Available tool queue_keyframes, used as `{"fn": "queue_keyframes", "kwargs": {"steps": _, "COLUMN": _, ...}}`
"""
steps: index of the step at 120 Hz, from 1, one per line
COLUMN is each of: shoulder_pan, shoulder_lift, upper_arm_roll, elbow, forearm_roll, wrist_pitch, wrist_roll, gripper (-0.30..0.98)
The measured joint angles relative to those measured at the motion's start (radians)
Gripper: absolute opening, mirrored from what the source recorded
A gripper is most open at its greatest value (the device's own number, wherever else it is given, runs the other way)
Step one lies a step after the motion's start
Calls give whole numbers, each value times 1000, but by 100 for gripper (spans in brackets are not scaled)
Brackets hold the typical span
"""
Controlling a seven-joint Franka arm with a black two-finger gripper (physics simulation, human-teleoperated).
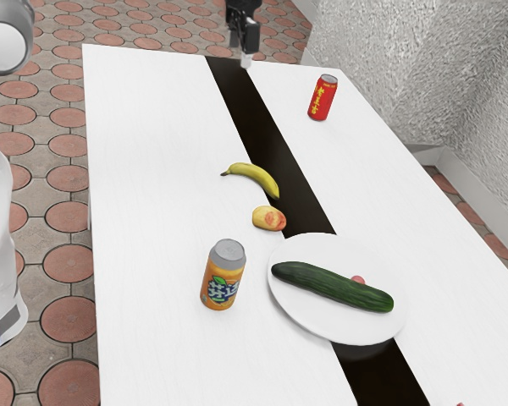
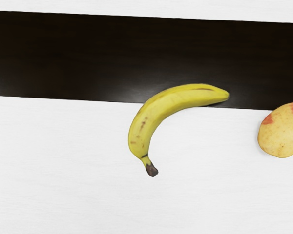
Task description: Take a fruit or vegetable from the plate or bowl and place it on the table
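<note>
My gripper point(image 1: 245, 44) is at the exterior view's top, high up, with nothing seen held at it. A white plate point(image 1: 300, 317) carries a long dark green cucumber point(image 1: 332, 287) lying across it and a small reddish thing point(image 1: 358, 280) partly hidden behind the cucumber. On the table point(image 1: 161, 169), outside the plate, lie a yellow banana point(image 1: 256, 177) and a yellow-and-red fruit point(image 1: 269, 218). From the wrist camera, the banana point(image 2: 171, 107) rests partly over the dark stripe, with the mottled fruit point(image 2: 282, 130) beside it; a gap separates the two.
An orange can point(image 1: 223, 275) stands beside the plate, toward the exterior view's left. Farther back stands a red can point(image 1: 323, 98). A black stripe point(image 1: 275, 152) runs along the white table, and a rough grey wall point(image 1: 406, 76) rises beyond the table's edge at the exterior view's right.
</note>
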Motion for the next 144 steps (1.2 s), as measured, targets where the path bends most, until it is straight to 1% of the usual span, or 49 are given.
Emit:
{"fn": "queue_keyframes", "kwargs": {"steps": 28, "shoulder_pan": 6, "shoulder_lift": 21, "upper_arm_roll": 11, "elbow": 26, "forearm_roll": 8, "wrist_pitch": 0, "wrist_roll": 36, "gripper": 67}}
{"fn": "queue_keyframes", "kwargs": {"steps": 38, "shoulder_pan": -4, "shoulder_lift": 23, "upper_arm_roll": 72, "elbow": 32, "forearm_roll": -38, "wrist_pitch": -5, "wrist_roll": 44, "gripper": 67}}
{"fn": "queue_keyframes", "kwargs": {"steps": 40, "shoulder_pan": 2, "shoulder_lift": 22, "upper_arm_roll": 77, "elbow": 62, "forearm_roll": -46, "wrist_pitch": -12, "wrist_roll": 46, "gripper": 67}}
{"fn": "queue_keyframes", "kwargs": {"steps": 42, "shoulder_pan": 9, "shoulder_lift": 19, "upper_arm_roll": 76, "elbow": 125, "forearm_roll": -51, "wrist_pitch": -22, "wrist_roll": 48, "gripper": 67}}
{"fn": "queue_keyframes", "kwargs": {"steps": 46, "shoulder_pan": 6, "shoulder_lift": 6, "upper_arm_roll": 60, "elbow": 244, "forearm_roll": -55, "wrist_pitch": -40, "wrist_roll": 51, "gripper": 67}}
{"fn": "queue_keyframes", "kwargs": {"steps": 51, "shoulder_pan": -8, "shoulder_lift": 2, "upper_arm_roll": 36, "elbow": 318, "forearm_roll": -52, "wrist_pitch": -59, "wrist_roll": 58, "gripper": 67}}
{"fn": "queue_keyframes", "kwargs": {"steps": 60, "shoulder_pan": -27, "shoulder_lift": 26, "upper_arm_roll": -51, "elbow": 364, "forearm_roll": -47, "wrist_pitch": -85, "wrist_roll": 68, "gripper": 67}}
{"fn": "queue_keyframes", "kwargs": {"steps": 68, "shoulder_pan": -51, "shoulder_lift": 57, "upper_arm_roll": -93, "elbow": 375, "forearm_roll": -42, "wrist_pitch": -95, "wrist_roll": 71, "gripper": 67}}
{"fn": "queue_keyframes", "kwargs": {"steps": 74, "shoulder_pan": -59, "shoulder_lift": 66, "upper_arm_roll": -111, "elbow": 377, "forearm_roll": -32, "wrist_pitch": -99, "wrist_roll": 74, "gripper": 67}}
{"fn": "queue_keyframes", "kwargs": {"steps": 85, "shoulder_pan": -17, "shoulder_lift": 115, "upper_arm_roll": -180, "elbow": 378, "forearm_roll": -13, "wrist_pitch": -93, "wrist_roll": 78, "gripper": 67}}
{"fn": "queue_keyframes", "kwargs": {"steps": 92, "shoulder_pan": -16, "shoulder_lift": 126, "upper_arm_roll": -209, "elbow": 374, "forearm_roll": -5, "wrist_pitch": -90, "wrist_roll": 81, "gripper": 67}}
{"fn": "queue_keyframes", "kwargs": {"steps": 102, "shoulder_pan": -43, "shoulder_lift": 151, "upper_arm_roll": -222, "elbow": 357, "forearm_roll": 5, "wrist_pitch": -88, "wrist_roll": 82, "gripper": 67}}
{"fn": "queue_keyframes", "kwargs": {"steps": 114, "shoulder_pan": -91, "shoulder_lift": 173, "upper_arm_roll": -230, "elbow": 335, "forearm_roll": 32, "wrist_pitch": -90, "wrist_roll": 77, "gripper": 67}}
{"fn": "queue_keyframes", "kwargs": {"steps": 126, "shoulder_pan": -122, "shoulder_lift": 153, "upper_arm_roll": -286, "elbow": 254, "forearm_roll": 45, "wrist_pitch": -88, "wrist_roll": 67, "gripper": 67}}
{"fn": "queue_keyframes", "kwargs": {"steps": 135, "shoulder_pan": -127, "shoulder_lift": 136, "upper_arm_roll": -349, "elbow": 205, "forearm_roll": 50, "wrist_pitch": -78, "wrist_roll": 56, "gripper": 67}}
{"fn": "queue_keyframes", "kwargs": {"steps": 144, "shoulder_pan": -173, "shoulder_lift": 131, "upper_arm_roll": -371, "elbow": 184, "forearm_roll": 52, "wrist_pitch": -70, "wrist_roll": 47, "gripper": 67}}
